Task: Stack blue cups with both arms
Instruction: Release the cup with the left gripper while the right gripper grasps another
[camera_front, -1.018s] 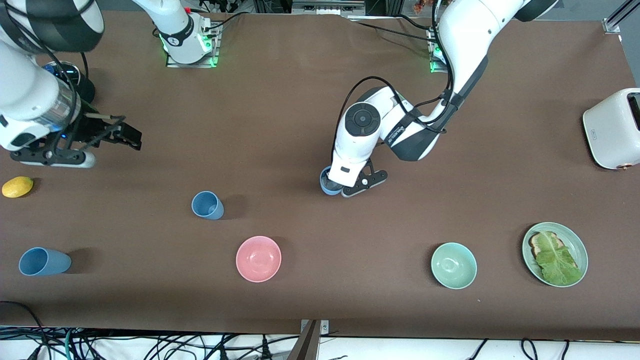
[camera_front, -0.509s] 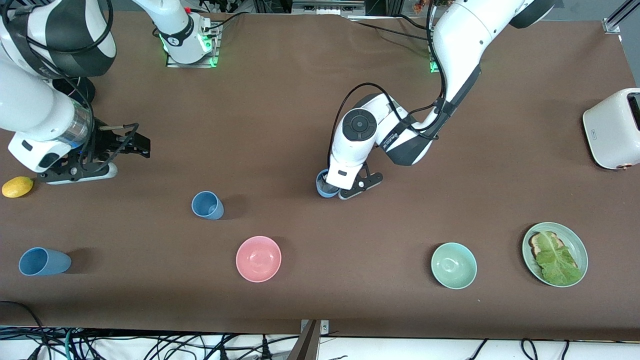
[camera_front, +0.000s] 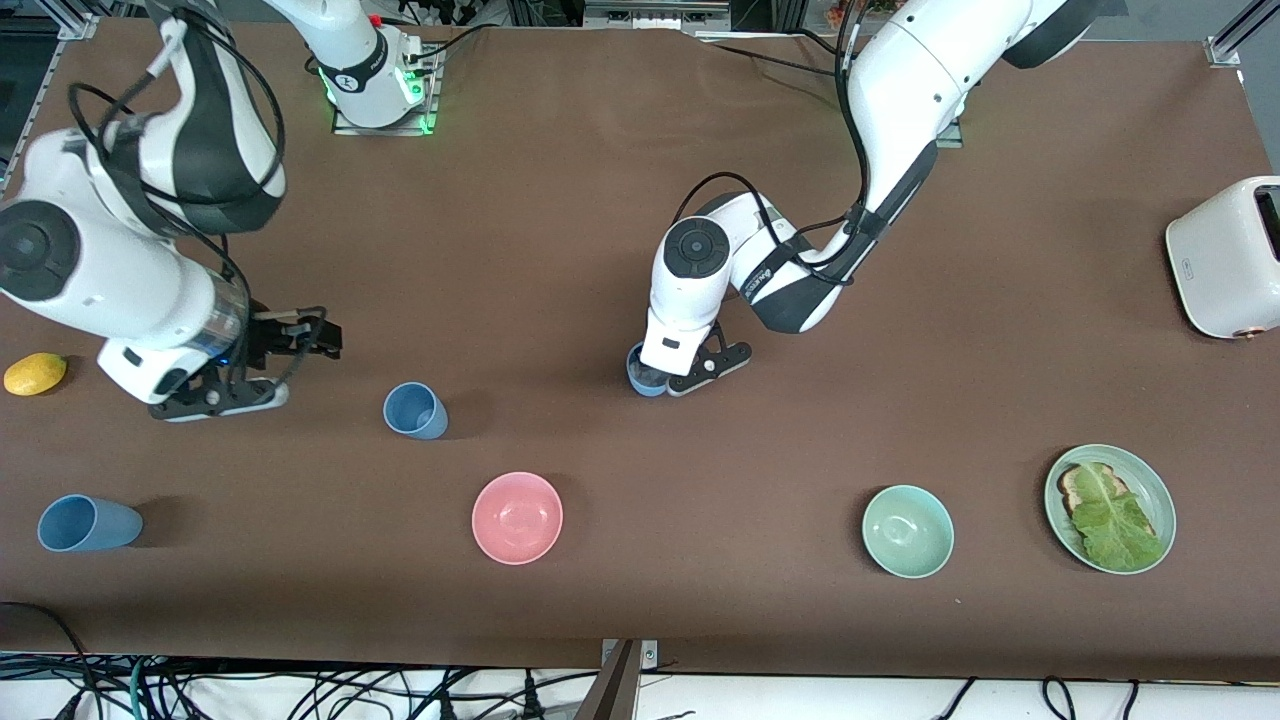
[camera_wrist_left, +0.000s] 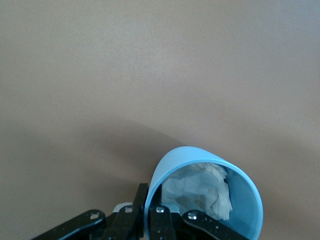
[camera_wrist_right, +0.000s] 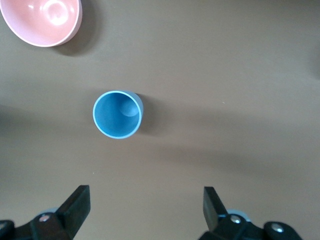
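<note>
Brown matte cloth over the whole worktop (camera_front: 560, 250), black cables along the edge nearest the front camera.

On it: a small light-blue upright cup (camera_front: 415, 410) near the middle; a second light-blue cup (camera_front: 88, 523) nearer the front camera, at the right arm's end; a shiny pink bowl (camera_front: 517, 517); a mint-green bowl (camera_front: 907, 530); a pale green plate (camera_front: 1160, 500) with toast and a lettuce leaf; a white toaster (camera_front: 1225, 255) at the left arm's end; a yellow lemon (camera_front: 35, 373) at the right arm's end.

Left tool (camera_front: 668, 381) low over the middle of the worktop, pinching the rim of a third light-blue cup (camera_front: 643, 377), one finger (camera_wrist_left: 165, 222) inside the wall, crumpled white paper (camera_wrist_left: 200, 189) in the cup.

Right tool (camera_front: 268, 372) in the air with fingers spread wide, just beside the upright cup, toward the right arm's end.

Since a second ago: right tool moved in from above the lemon's end toward the upright cup; left tool and its cup shifted slightly toward the right arm's end. Both other cups and both bowls unmoved.
</note>
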